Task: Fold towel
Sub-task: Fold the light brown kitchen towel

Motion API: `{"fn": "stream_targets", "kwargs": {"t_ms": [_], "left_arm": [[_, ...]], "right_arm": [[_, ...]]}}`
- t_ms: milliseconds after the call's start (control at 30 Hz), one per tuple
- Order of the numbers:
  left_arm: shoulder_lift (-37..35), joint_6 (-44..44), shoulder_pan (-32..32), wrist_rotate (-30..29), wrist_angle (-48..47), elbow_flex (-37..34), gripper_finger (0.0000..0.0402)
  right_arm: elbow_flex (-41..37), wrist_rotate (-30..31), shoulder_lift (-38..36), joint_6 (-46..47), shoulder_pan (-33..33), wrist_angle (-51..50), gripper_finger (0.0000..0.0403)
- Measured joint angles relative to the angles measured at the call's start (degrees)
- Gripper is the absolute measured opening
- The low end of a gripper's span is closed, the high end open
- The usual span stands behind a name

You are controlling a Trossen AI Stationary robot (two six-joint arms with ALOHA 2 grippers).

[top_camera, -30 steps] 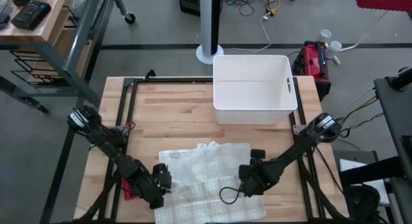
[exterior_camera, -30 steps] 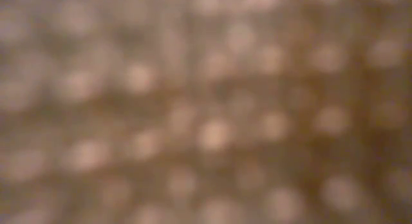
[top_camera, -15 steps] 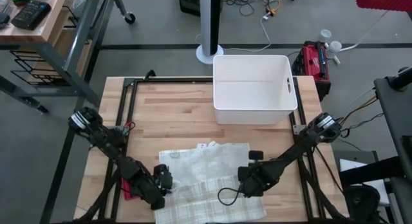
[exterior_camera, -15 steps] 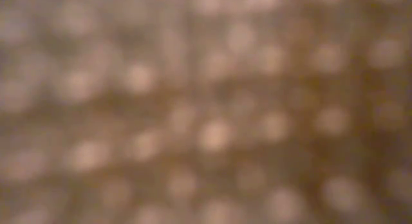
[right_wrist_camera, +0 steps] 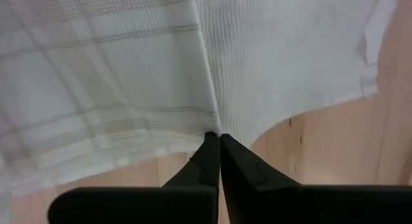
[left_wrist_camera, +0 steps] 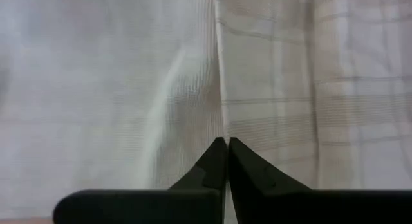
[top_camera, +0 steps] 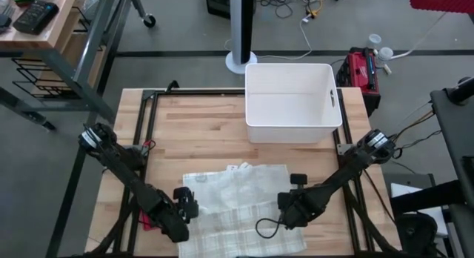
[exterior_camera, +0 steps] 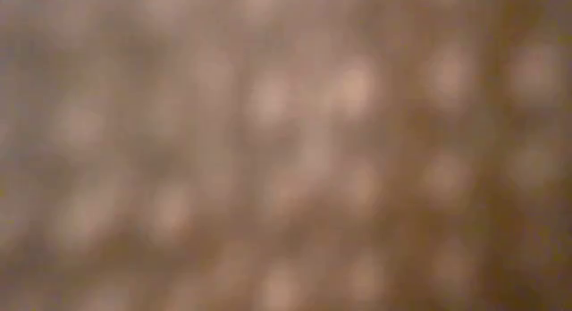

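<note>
My left gripper (left_wrist_camera: 226,141) is pinched together on a fold of the one towel (top_camera: 233,206) at its left edge; my right gripper (right_wrist_camera: 214,136) is likewise pressed shut on the towel's right edge. The towel, white with faint checks, lies spread on the bench (top_camera: 200,136) near its front edge, between my two arms. One white bin (top_camera: 292,102) stands at the bench's back edge, well apart from the towel. The low view shows only blur.
</note>
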Motion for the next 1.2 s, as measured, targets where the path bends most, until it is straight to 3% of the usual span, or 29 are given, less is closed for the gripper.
{"fn": "stream_targets", "kwargs": {"t_ms": [300, 567, 733, 867, 1200], "left_arm": [[-0.02, 3.08, 0.88, -2.29, -15.12, 9.33, 0.0001], [-0.18, 0.14, 2.79, -8.86, -38.53, 19.22, 0.0000], [-1.74, 0.96, 4.29, -10.49, -43.71, 22.93, 0.0000], [-2.40, 4.18, 7.10, -10.61, -44.05, 22.84, 0.0000], [-2.56, 6.47, 16.37, -13.54, -43.82, 13.25, 0.0000]], "right_arm": [[0.28, 3.46, -5.36, 6.60, 1.37, -5.76, 0.0000], [5.82, 7.53, -6.81, 7.91, 1.29, -15.25, 0.0000], [10.17, 13.26, -6.81, 9.81, 1.37, -22.82, 0.0000], [12.27, 19.43, -6.86, 9.88, -0.02, -26.13, 0.0000], [9.68, 24.66, -6.56, 7.00, -6.63, -27.53, 0.0000]]}}
